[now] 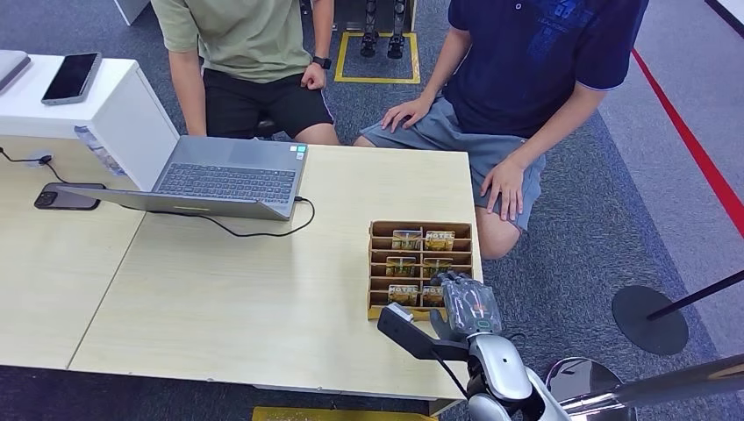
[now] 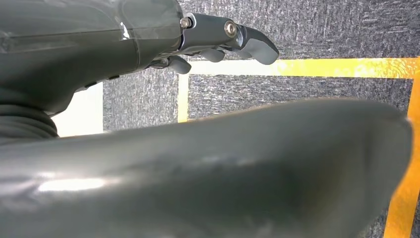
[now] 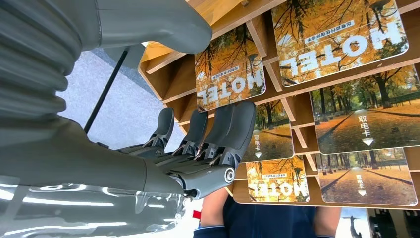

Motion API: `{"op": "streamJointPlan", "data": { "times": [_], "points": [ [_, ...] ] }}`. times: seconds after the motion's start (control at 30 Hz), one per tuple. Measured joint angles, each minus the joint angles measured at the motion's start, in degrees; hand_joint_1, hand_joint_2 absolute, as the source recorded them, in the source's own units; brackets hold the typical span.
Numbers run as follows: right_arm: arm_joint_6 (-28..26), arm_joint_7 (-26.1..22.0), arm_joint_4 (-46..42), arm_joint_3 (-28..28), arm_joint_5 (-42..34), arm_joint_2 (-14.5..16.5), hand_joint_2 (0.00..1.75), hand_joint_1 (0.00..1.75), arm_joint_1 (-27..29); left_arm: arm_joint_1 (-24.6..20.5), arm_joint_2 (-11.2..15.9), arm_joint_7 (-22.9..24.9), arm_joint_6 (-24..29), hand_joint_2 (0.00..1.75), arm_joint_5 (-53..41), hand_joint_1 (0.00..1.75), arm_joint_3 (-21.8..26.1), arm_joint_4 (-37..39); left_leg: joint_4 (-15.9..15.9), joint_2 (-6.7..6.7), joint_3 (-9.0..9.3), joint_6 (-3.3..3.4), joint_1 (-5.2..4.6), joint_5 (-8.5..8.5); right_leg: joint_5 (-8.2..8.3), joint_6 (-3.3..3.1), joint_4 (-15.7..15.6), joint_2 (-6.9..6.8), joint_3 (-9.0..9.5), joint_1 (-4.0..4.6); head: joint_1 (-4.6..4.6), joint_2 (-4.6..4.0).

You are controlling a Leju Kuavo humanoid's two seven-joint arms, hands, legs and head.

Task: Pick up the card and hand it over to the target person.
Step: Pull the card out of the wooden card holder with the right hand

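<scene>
A wooden card rack (image 1: pixel 375 263) stands near the table's right edge and holds several autumn-coloured HOTEL cards (image 1: pixel 406 239). My right hand (image 1: pixel 465 307) hovers over the rack's near right corner. In the right wrist view its fingers (image 3: pixel 218 131) reach toward the cards (image 3: pixel 230 69) with the thumb (image 3: pixel 148 25) spread apart and a card still in the rack between them. My left hand (image 2: pixel 148 158) hangs over grey carpet with yellow tape lines and holds nothing. Two people sit behind the table: one in a green shirt (image 1: pixel 246 35), one in a navy shirt (image 1: pixel 535 53) closest to the rack.
An open laptop (image 1: pixel 228 180) with a black cable sits mid-table, and a dark phone (image 1: pixel 66 200) lies to its left. A white cabinet (image 1: pixel 123 105) carries another phone (image 1: pixel 72 77). A black stanchion base (image 1: pixel 649 320) stands on the carpet at the right.
</scene>
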Motion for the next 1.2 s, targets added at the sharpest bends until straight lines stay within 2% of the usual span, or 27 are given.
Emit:
{"op": "streamJointPlan", "data": {
  "times": [0.17, 0.33, 0.47, 0.5, 0.63, 0.93, 1.07, 1.2],
  "points": [
    [0.0, 0.0, 0.0, 0.0, 0.0, 0.0, 1.75, 0.74, 0.0, 0.0, 0.0, 0.1, 0.0, 0.00, 0.0, 0.00, 0.0, 0.0, 0.0, 0.02, 0.02, 0.01, 0.00, 0.01, 0.01, -0.02, 0.0, 0.01, 0.02, 0.01, 0.00, 0.00],
    [0.1, 0.0, 0.1, 0.1, 0.0, -0.1, 1.75, 0.88, 0.0, 0.0, 0.1, 0.2, -0.1, 0.00, 0.1, 0.00, 0.1, 0.0, 0.0, 0.03, 0.06, 0.02, 0.00, 0.01, 0.03, -0.05, 0.0, 0.02, 0.04, 0.01, 0.00, 0.00],
    [0.1, 0.0, 0.1, 0.1, 0.0, -0.1, 1.75, 1.32, 0.0, 0.0, 0.1, 0.1, -0.1, 0.00, 0.1, 0.00, 0.0, 0.0, 0.0, -0.04, -0.03, 0.00, -0.01, 0.00, -0.02, 0.00, 0.0, -0.04, -0.02, -0.01, 0.00, 0.00],
    [0.1, 0.0, 0.1, 0.1, 0.0, -0.1, 1.75, 1.34, 0.1, 0.0, 0.1, 0.1, -0.1, 0.00, 0.0, 0.00, 0.0, 0.0, 0.0, -0.06, -0.06, 0.00, -0.01, -0.01, -0.03, 0.02, 0.0, -0.06, -0.04, -0.01, 0.00, 0.00],
    [0.1, 0.0, 0.1, 0.1, 0.0, -0.1, 1.75, 1.37, 0.1, 0.0, 0.2, 0.2, -0.1, 0.00, 0.0, 0.00, 0.0, 0.0, 0.0, -0.05, -0.04, 0.01, -0.01, -0.01, -0.03, 0.00, 0.0, -0.05, -0.03, -0.01, 0.00, 0.00],
    [0.2, 0.1, 0.1, 0.2, -0.1, -0.1, 1.75, 1.33, 0.1, 0.0, 0.2, 0.2, -0.1, 0.00, -0.1, 0.00, -0.2, 0.0, 0.0, -0.02, 0.01, 0.03, -0.01, 0.00, -0.01, -0.04, 0.0, -0.03, 0.01, 0.00, 0.00, 0.00],
    [0.2, 0.1, 0.2, 0.2, -0.3, -0.3, 1.75, 1.34, 0.1, 0.0, 0.6, 0.1, -1.0, 0.00, -1.3, 0.00, -1.5, -0.2, 0.0, -0.01, 0.03, 0.04, -0.01, 0.00, 0.00, -0.06, 0.0, -0.03, 0.03, 0.01, 0.00, 0.00],
    [-0.3, -0.5, 1.0, 0.5, -1.1, -0.6, 1.75, 1.34, -0.3, 0.0, 1.4, -0.7, -4.6, 1.75, -1.3, 0.00, -1.5, -0.5, 0.0, -0.06, -0.04, 0.00, -0.01, -0.01, -0.03, 0.01, 0.0, -0.05, -0.02, -0.02, 0.00, 0.00]
  ]
}}
